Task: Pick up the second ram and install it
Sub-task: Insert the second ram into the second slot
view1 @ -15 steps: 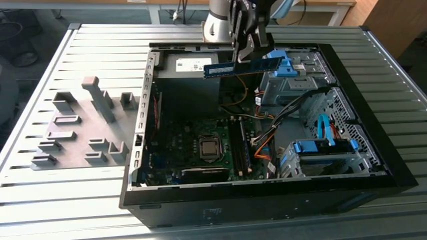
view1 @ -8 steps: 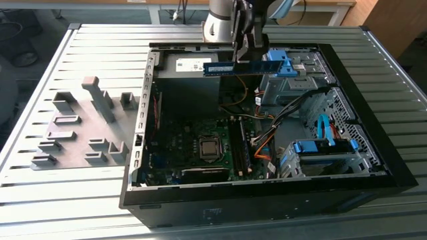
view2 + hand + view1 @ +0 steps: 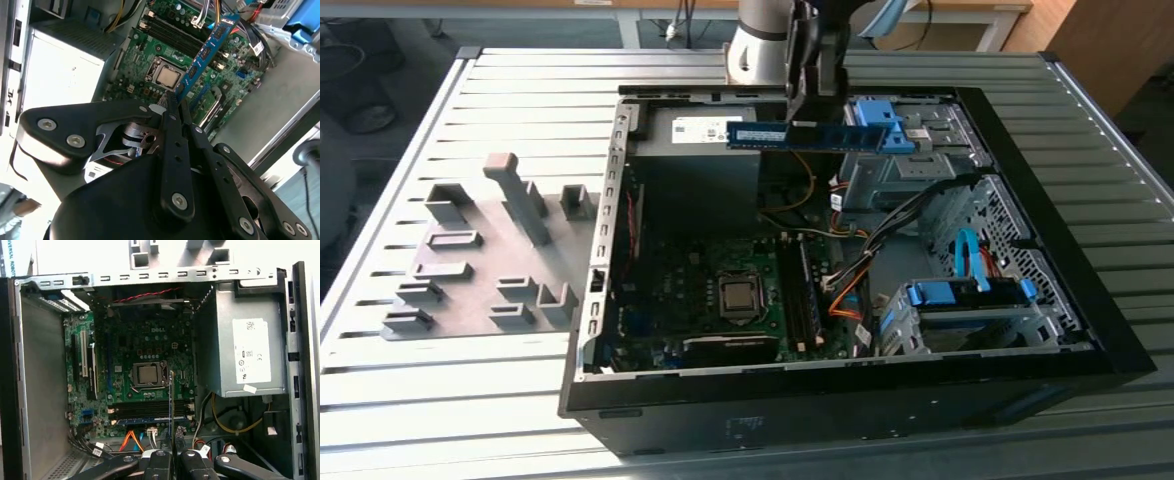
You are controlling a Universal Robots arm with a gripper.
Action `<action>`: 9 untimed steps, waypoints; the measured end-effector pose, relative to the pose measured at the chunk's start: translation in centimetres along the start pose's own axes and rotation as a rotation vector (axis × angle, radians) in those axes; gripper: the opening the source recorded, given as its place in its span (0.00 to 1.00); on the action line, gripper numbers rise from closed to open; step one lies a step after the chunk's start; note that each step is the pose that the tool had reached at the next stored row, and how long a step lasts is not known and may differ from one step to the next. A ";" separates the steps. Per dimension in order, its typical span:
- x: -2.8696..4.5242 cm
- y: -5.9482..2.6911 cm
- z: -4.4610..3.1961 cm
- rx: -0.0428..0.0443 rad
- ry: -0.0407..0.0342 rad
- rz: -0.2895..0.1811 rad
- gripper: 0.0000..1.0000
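The black gripper point(image 3: 175, 112) is clamped on the long blue circuit-board ram stick point(image 3: 207, 50), held above the open black computer case point(image 3: 854, 385), whose green motherboard point(image 3: 667, 290) lies inside.

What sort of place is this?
Probably a robotics lab's computer-assembly test bench: an open computer case lies on a slatted metal table, grey holder blocks beside it, and the claw holds the second ram above it.

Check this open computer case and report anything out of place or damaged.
Nothing looks damaged or askew. The one part not seated is the blue ram stick, clamped in the gripper above the open computer case, clear of the slots on the motherboard.
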State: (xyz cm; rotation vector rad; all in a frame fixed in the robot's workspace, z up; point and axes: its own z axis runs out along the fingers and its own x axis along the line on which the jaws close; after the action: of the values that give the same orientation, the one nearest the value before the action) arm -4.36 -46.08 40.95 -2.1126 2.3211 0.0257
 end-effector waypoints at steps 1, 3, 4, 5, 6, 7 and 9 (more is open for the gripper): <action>0.00 0.00 0.01 0.0002 -0.0001 0.011 0.14; 0.00 0.00 0.02 0.0005 -0.0002 0.033 0.14; 0.00 0.00 0.02 0.0006 -0.0002 0.044 0.14; 0.00 0.00 0.02 0.0007 -0.0003 0.054 0.14; 0.00 0.00 0.03 0.0009 -0.0004 0.064 0.14; 0.00 0.00 0.03 0.0010 -0.0005 0.074 0.14; 0.00 0.00 0.04 0.0012 -0.0007 0.089 0.14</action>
State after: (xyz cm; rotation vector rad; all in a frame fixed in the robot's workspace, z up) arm -4.36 -46.08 40.92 -2.0066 2.4126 0.0251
